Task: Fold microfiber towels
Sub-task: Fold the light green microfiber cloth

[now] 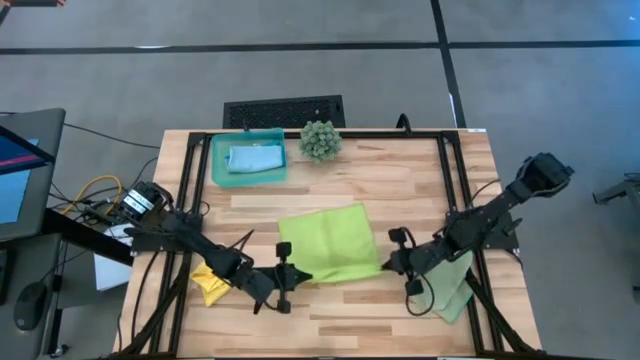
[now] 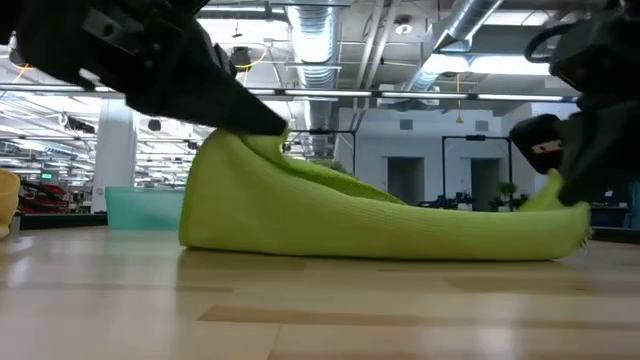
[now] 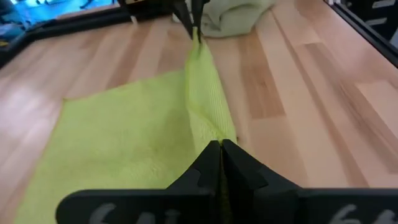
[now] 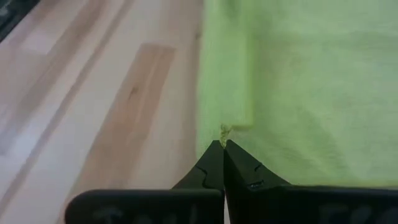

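A lime green towel [image 1: 328, 243] lies mid-table, with both grippers shut on its near edge. My left gripper [image 1: 298, 276] is at the near left corner and my right gripper [image 1: 386, 266] at the near right corner. That edge stands up as a ridge [image 3: 202, 81] between them. A yellow towel [image 1: 210, 285] lies crumpled under my left arm. Under my right arm lies a pale sage towel [image 1: 455, 287]. A light blue towel [image 1: 253, 158] rests in the teal tray [image 1: 218, 172]. My left gripper pinches the lime towel's near left corner [image 3: 211, 132] between its two fingers, coming slanting down from the table's left. The corner [image 2: 250, 140] is raised off the table, and the cloth slopes down from it to the wood. My right gripper pinches the lime towel's near right corner [image 4: 224, 130], a small tuft showing at the fingertips. It comes slanting down from the table's right. This corner [image 2: 565, 210] sits low, just above the table, with the cloth beyond it lying flat.
A spiky green plant [image 1: 320, 140] stands at the far edge beside the tray. A black frame rail [image 1: 450, 190] runs along the table's sides. Bare wood [image 1: 340, 315] lies between the lime towel and the near edge.
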You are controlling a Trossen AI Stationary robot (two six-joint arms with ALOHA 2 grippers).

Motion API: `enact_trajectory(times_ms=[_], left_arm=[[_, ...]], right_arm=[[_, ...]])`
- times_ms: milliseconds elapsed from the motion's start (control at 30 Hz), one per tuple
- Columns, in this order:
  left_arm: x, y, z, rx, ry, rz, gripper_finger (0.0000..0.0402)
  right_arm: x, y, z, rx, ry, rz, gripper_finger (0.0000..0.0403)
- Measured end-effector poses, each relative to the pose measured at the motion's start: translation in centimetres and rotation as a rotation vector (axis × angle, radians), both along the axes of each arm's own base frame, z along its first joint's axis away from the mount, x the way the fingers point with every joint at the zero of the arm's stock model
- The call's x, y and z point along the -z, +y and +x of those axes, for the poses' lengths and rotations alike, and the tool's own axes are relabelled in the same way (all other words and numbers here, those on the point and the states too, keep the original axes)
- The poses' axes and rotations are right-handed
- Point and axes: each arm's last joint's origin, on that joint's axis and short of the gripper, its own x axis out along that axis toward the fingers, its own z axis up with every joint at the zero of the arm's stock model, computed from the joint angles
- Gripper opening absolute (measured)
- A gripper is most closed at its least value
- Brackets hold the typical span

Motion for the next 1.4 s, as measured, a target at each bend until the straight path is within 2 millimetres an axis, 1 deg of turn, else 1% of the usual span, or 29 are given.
enact_trajectory(times_ms=[233,367,467,567,667,800,900,1033,1133,1200,1300,1400], left_arm=[[0.6,-1.3,-1.0,0.032,0.050,-0.060,0.0000],[1.1,-2.0,-2.0,0.017,0.082,-0.012,0.0000],[1.2,-2.2,-2.3,-0.028,0.077,0.002,0.0000],[1.2,-2.4,-2.5,-0.037,0.072,-0.006,0.0000],[1.2,-2.4,-2.5,-0.037,0.077,-0.047,0.0000],[1.2,-2.7,-2.5,0.006,0.089,-0.099,0.0000],[1.2,-2.8,-2.6,0.015,0.099,-0.099,0.0000],[1.3,-2.7,-2.6,-0.006,0.094,-0.069,0.0000],[1.2,-2.5,-2.7,-0.067,0.064,-0.005,0.0000],[1.2,-2.4,-2.8,-0.122,0.036,0.048,0.0000],[1.9,-1.6,-3.6,-0.254,0.015,0.110,0.0000],[2.8,-0.7,-4.3,-0.358,-0.004,0.089,0.0000]], right_arm=[[1.6,0.9,-0.1,-0.022,0.062,-0.019,0.0018],[1.9,0.9,0.0,-0.016,0.070,-0.024,0.0016],[1.6,0.8,0.0,-0.016,0.060,-0.019,0.0013],[1.1,1.0,-0.2,-0.015,0.043,0.009,0.0013],[0.6,1.6,-0.7,-0.046,0.025,0.026,0.0015],[0.0,2.5,-1.5,-0.091,0.005,0.069,0.0013],[-0.6,3.2,-2.0,-0.143,-0.025,0.087,0.0011],[-1.5,3.5,-2.1,-0.161,-0.104,0.082,0.0013],[-1.6,3.1,-1.9,-0.075,-0.144,0.047,0.0013],[-1.4,2.6,-1.8,-0.007,-0.137,0.019,0.0012],[-1.1,1.7,-1.4,0.080,-0.128,-0.027,0.0011],[-1.2,0.6,-0.6,0.193,-0.147,-0.037,0.0013]])
